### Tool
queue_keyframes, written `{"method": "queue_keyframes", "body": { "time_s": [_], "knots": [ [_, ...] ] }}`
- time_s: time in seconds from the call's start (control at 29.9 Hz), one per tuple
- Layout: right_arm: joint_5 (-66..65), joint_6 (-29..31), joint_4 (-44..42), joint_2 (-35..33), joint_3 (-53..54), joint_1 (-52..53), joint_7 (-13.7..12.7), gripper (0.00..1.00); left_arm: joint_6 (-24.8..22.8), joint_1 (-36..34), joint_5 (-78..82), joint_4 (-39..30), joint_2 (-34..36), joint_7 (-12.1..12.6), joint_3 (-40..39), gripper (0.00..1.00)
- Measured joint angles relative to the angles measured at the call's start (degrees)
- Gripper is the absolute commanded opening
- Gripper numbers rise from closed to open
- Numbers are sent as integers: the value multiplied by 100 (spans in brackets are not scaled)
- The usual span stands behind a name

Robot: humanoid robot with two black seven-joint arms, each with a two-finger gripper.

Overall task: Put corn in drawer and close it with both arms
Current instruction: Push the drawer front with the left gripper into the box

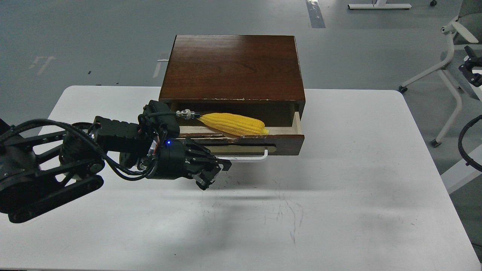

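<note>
The yellow corn (234,124) lies lengthwise inside the open drawer (290,140) of the dark brown wooden box (233,64). It rests on the pale cream bottom, tapered end to the left. The white bar handle (254,158) runs along the drawer front. My left gripper (215,174) hangs low over the table, just in front of the handle's left part. Its fingers are apart and hold nothing. My right gripper (471,70) shows small and dark at the far right edge, well away from the table. Its fingers cannot be told apart.
The box stands at the back middle of the white table (339,195). A white chair frame (450,60) stands on the grey floor beyond the table's right edge. A black cable loop (465,145) of my right arm hangs there.
</note>
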Motion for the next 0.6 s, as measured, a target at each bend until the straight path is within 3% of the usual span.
{"method": "queue_keyframes", "body": {
  "time_s": [0.6],
  "knots": [
    [0,0,-17,61,79,-54,8,100,0,-94,273,303,-115,50,73,0]
  ]
}}
